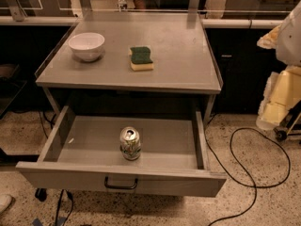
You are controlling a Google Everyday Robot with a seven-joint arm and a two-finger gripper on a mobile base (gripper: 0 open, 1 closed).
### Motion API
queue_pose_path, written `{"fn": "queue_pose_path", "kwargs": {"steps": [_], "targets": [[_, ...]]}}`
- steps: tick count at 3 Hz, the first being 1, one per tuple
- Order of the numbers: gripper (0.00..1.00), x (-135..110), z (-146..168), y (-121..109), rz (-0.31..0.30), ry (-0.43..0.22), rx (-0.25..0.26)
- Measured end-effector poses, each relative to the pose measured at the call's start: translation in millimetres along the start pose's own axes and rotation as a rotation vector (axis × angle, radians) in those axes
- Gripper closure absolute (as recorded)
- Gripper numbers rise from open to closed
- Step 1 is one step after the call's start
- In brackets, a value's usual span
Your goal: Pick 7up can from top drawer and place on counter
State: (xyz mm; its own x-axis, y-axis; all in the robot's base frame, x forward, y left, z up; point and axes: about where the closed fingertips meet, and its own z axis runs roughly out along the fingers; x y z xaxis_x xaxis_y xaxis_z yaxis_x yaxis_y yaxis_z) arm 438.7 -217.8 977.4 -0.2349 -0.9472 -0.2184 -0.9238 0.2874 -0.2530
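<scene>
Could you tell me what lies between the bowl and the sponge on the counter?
Only bare counter shows between bowl and sponge in the camera view. The pincer is in view at the right edge.

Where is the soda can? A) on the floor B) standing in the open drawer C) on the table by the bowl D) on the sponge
B: the 7up can stands upright in the open top drawer, near its front, while the counter holds a white bowl and a green sponge; the gripper is in view at the right edge.
</scene>
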Motion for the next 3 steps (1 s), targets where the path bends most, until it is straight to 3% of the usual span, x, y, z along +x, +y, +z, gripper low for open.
{"fn": "queue_pose_path", "kwargs": {"steps": [2,3], "targets": [[0.00,12,25,-12,0.169,-0.124,0.036],[0.00,6,48,-23,0.226,-0.201,0.032]]}}
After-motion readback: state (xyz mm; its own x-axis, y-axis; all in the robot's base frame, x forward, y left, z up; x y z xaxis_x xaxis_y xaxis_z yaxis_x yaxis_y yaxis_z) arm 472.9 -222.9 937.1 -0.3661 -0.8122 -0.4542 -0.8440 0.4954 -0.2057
